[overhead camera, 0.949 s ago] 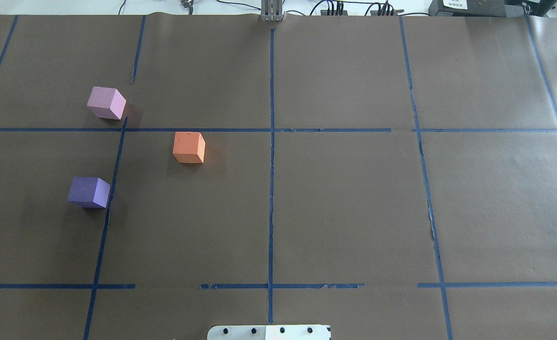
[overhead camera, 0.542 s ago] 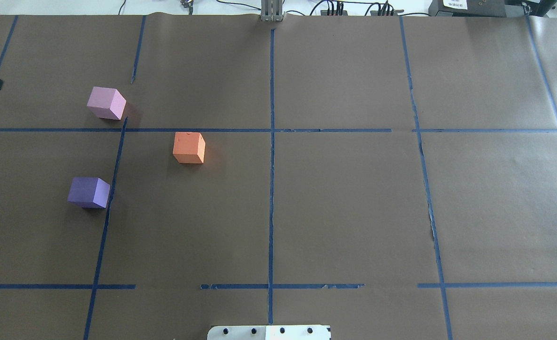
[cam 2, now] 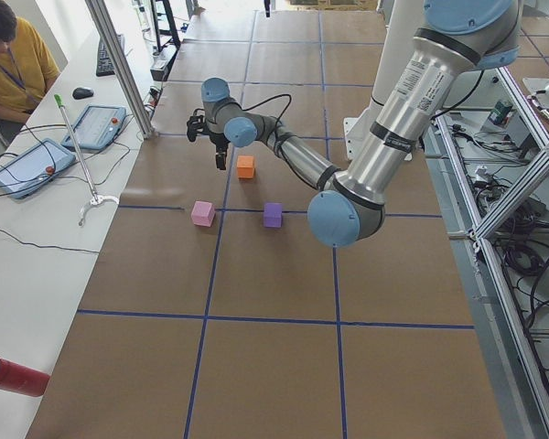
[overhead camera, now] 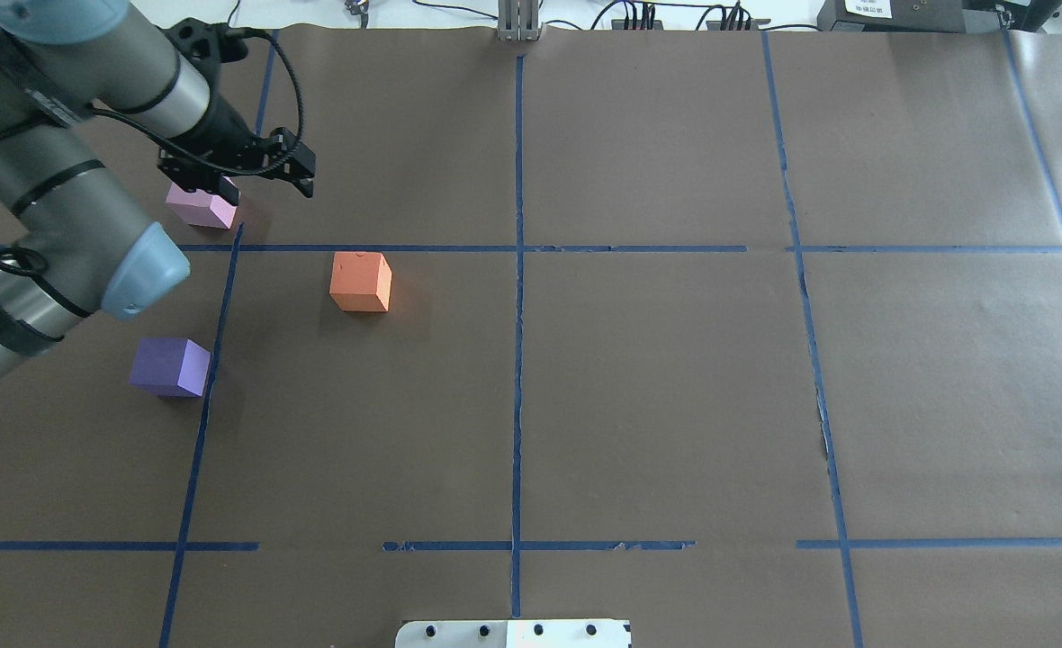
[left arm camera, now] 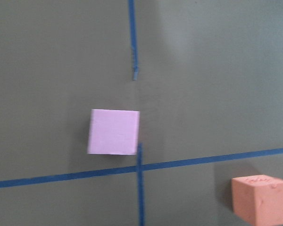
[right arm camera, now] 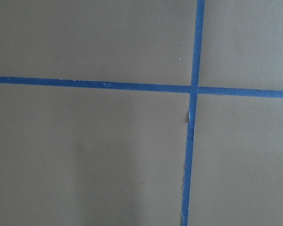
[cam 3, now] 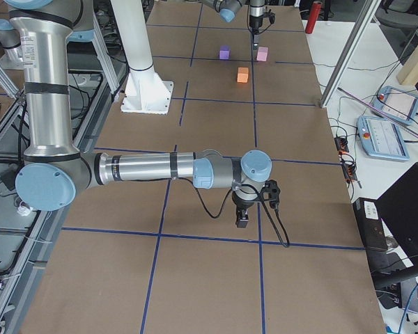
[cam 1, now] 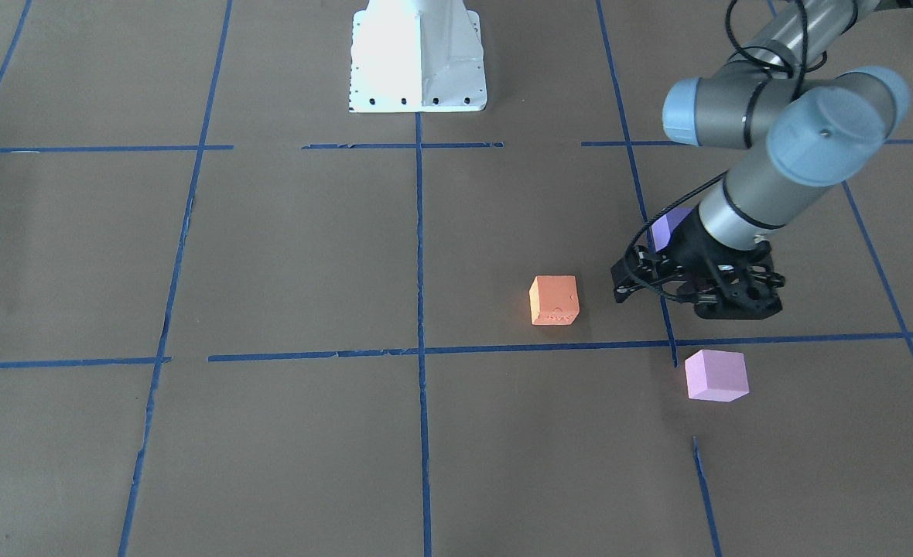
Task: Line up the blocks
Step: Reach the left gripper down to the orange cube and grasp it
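The left tool (overhead camera: 265, 183) hovers spread wide and empty above the table between the pink and orange blocks, probably lining up a first pick. From overhead, the orange block (overhead camera: 360, 282) lies at the pink block's 4 o'clock and the purple block (overhead camera: 169, 366) at 6, well apart on the surface (overhead camera: 675, 378): no line yet. The right tool (cam 3: 242, 217) hovers empty; whether it is open or closed I cannot tell.

Plain brown is covering the counter (overhead camera: 675, 387), with blue tape lines (overhead camera: 517, 405) forming a grid across it. The orange block (overhead camera: 360, 282), violet block (overhead camera: 169, 366) and pink-lilac block (overhead camera: 196, 209) are each showing flat, unpatterned colour.
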`<action>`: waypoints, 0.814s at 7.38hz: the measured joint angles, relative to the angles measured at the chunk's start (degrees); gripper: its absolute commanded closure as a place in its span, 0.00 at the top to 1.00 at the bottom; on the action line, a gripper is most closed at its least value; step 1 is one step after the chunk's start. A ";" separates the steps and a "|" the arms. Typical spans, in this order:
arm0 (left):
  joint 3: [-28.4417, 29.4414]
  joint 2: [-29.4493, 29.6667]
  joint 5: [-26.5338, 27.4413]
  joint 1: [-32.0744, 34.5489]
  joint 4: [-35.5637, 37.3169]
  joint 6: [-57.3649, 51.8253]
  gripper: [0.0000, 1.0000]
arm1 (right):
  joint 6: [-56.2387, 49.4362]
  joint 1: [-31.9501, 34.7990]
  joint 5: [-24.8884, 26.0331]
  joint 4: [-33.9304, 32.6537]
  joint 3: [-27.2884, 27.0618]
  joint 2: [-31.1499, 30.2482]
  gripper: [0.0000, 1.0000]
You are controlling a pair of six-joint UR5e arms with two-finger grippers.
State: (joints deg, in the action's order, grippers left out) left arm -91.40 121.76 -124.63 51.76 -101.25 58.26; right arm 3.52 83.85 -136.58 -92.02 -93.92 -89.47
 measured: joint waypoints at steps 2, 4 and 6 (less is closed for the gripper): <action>2.61 1.82 5.86 -4.92 -2.25 5.90 1.00 | 0.00 0.00 0.00 0.00 0.01 0.00 1.00; 5.74 3.65 8.87 -7.59 -4.44 9.38 1.00 | 0.00 0.00 0.00 0.00 0.01 0.00 1.00; 7.09 3.91 11.01 -9.51 -5.17 10.42 1.00 | 0.00 0.00 0.00 0.00 0.00 0.00 1.00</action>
State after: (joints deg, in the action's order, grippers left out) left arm -84.31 125.67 -113.62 42.26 -106.42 68.68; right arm 3.52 83.85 -136.58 -92.02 -93.92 -89.47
